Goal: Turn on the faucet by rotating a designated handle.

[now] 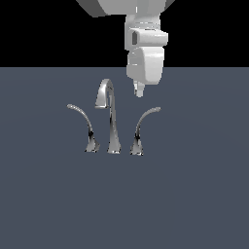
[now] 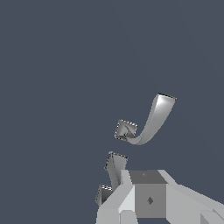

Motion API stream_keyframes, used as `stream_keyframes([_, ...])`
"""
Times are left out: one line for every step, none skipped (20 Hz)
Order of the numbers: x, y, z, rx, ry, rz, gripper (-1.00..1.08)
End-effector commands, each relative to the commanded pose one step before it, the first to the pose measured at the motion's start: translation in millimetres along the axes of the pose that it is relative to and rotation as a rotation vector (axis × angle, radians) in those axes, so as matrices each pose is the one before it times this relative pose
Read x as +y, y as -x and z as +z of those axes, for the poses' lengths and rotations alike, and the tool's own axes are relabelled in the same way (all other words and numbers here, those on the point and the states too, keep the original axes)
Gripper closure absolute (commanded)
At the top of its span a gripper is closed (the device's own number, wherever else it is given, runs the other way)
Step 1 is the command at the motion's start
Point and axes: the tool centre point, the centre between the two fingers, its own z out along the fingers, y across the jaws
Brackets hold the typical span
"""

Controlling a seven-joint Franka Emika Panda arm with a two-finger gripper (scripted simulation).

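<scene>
Here, my fingers [image 1: 139, 91] hang above the handle [image 1: 144, 123], whose tip sweeps toward the exterior view's right; whether they are open I cannot tell.

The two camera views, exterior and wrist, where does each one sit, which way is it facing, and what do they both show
Exterior view: off the arm, slightly raised, facing the faucet from the front; the arm's white wrist and gripper hang from the top edge, above and behind the handle.
Wrist view: on the wrist, looking steeply down at the dark surface; the gripper body fills the lower edge, and whether it is open cannot be told.
Shared: the handle, the faucet's other bases, the gripper and the surface.
</scene>
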Motion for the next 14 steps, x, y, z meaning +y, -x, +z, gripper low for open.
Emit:
stream_keyframes([-5.63,-12.50,11.54,0.00239,-0.00232,0.06998,1.08])
stream_keyframes([-1.99,-4.44,4.09,0.00068,-0.00060,0.02467,1.08])
stream_keyframes([-1.89,-4.23,3.86,0.00062,-0.00058,0.02344,1.08])
stream_keyframes([-1.78,-4.00,3.62,0.00056,-0.00056,0.02214,1.08])
stream_keyframes([-1.66,-3.77,3.38,0.00049,-0.00054,0.02081,1.08])
stream_keyframes([-1.55,-3.52,3.14,0.00044,-0.00051,0.01942,1.08])
stream_keyframes([-1.43,-3.26,2.89,0.00040,-0.00047,0.01793,1.08])
stream_keyframes([-1.31,-2.98,2.63,0.00036,-0.00044,0.01638,1.08])
stream_keyframes([-1.18,-2.69,2.36,0.00031,-0.00040,0.01475,1.08])
stream_keyframes([-1.05,-2.38,2.09,0.00025,-0.00036,0.01309,1.08])
stream_keyframes([-0.91,-2.08,1.81,0.00019,-0.00032,0.01142,1.08])
stream_keyframes([-0.77,-1.77,1.52,0.00012,-0.00027,0.00971,1.08])
stream_keyframes([-0.62,-1.47,1.23,0.00005,-0.00023,0.00802,1.08])
stream_keyframes([-0.47,-1.17,0.94,-0.00004,-0.00019,0.00633,1.08])
